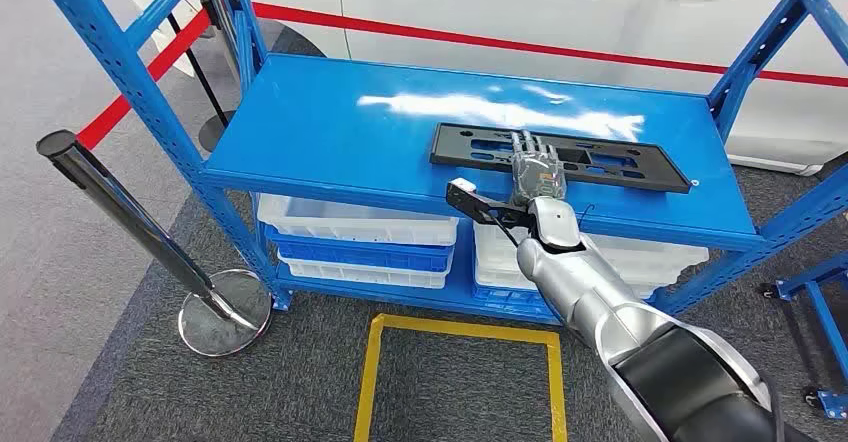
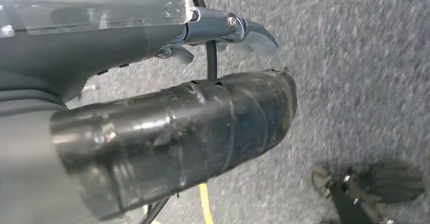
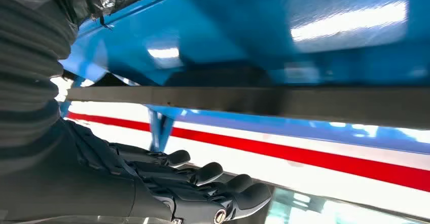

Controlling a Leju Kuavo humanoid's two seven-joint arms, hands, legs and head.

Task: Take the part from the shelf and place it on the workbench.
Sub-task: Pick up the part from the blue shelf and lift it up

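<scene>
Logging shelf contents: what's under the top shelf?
White bins on blue trays sit under the shelf. Their contents are hidden by the shelf, and the right arm covers some.

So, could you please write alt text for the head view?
The robot's silver right arm reaches its right hand over a long flat black plastic part on a glossy blue metal shelf. White plastic bins sit below.

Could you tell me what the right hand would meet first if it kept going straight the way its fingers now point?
Probably the white car behind the blue shelf: the right hand points across the black part, fingers extended over its near edge. Whether they already touch it is unclear.
</scene>
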